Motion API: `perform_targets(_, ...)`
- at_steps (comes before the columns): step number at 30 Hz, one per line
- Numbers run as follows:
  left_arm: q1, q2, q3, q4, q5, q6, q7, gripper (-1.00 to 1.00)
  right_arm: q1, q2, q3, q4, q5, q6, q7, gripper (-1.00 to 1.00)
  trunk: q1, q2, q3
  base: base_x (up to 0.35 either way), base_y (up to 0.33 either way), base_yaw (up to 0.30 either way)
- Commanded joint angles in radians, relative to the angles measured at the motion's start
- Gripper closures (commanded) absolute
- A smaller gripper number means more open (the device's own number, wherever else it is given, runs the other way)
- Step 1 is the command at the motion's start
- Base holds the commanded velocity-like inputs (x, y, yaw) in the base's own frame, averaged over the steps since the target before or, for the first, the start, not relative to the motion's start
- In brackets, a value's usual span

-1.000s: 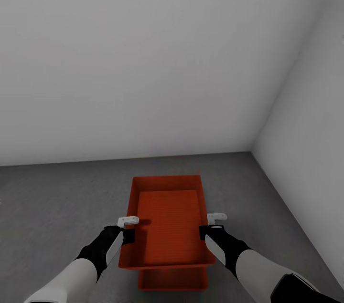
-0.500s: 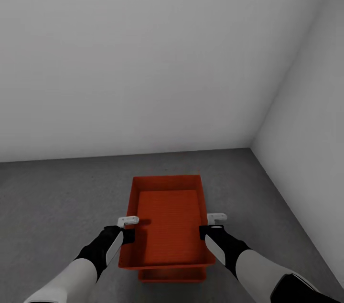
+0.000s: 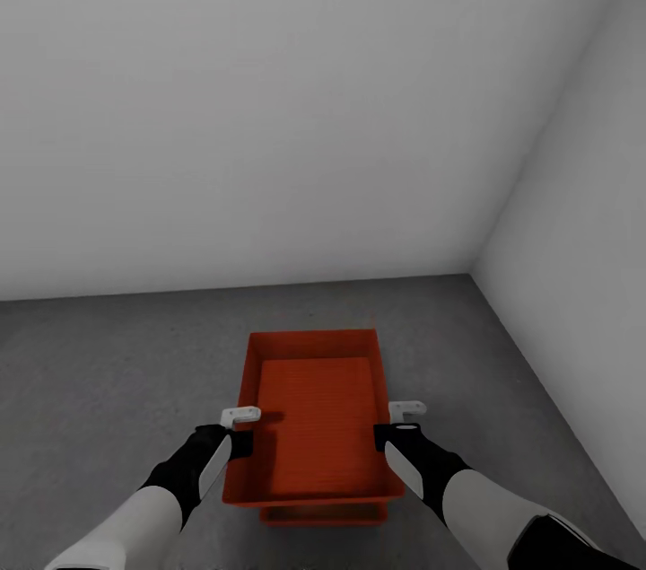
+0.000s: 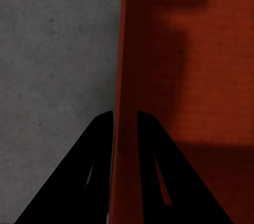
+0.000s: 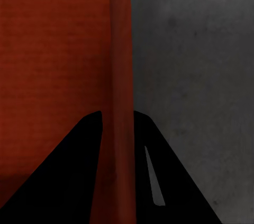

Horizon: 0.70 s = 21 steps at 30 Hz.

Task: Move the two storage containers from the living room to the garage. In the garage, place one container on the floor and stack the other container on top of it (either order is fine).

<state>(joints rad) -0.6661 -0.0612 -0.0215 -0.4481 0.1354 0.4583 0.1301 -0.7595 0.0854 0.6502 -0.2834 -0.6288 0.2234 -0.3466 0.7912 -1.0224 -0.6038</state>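
Orange-red open-top bin (image 3: 316,426) (plain straight walls) over 2nd bin (image 3: 323,513).

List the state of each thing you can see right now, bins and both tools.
Upper storage container: open-top, empty, held by both side walls above the other.
Lower storage container: on the concrete floor, mostly covered by the upper one.
Left tool: shut on the upper container's left wall.
Right tool: shut on the upper container's right wall.
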Motion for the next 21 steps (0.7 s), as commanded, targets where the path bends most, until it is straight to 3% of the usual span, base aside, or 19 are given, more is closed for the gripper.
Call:
perform_targets(1,0.0,0.001,0.018,-0.001,-0.019,0.008,0.013,1.0,-0.001,-0.02,-0.029,-0.003,0.029,-0.024,-0.051,1.0,0.0,-0.001,-0.002,0.0,0.0,0.0)
perform_targets(13,0.0,0.001,0.017,-0.001,-0.019,0.008,0.013,1.0,-0.001,-0.019,-0.029,-0.003,0.029,-0.024,-0.051,1.0,0.0,-0.001,-0.014,0.0,0.0,-0.01)
perform_targets(21,0.0,0.001,0.017,-0.001,-0.019,0.008,0.013,1.0,-0.001,-0.017,-0.029,-0.003,0.029,-0.024,-0.058,1.0,0.0,-0.001,-0.014,0.0,0.0,-0.21)
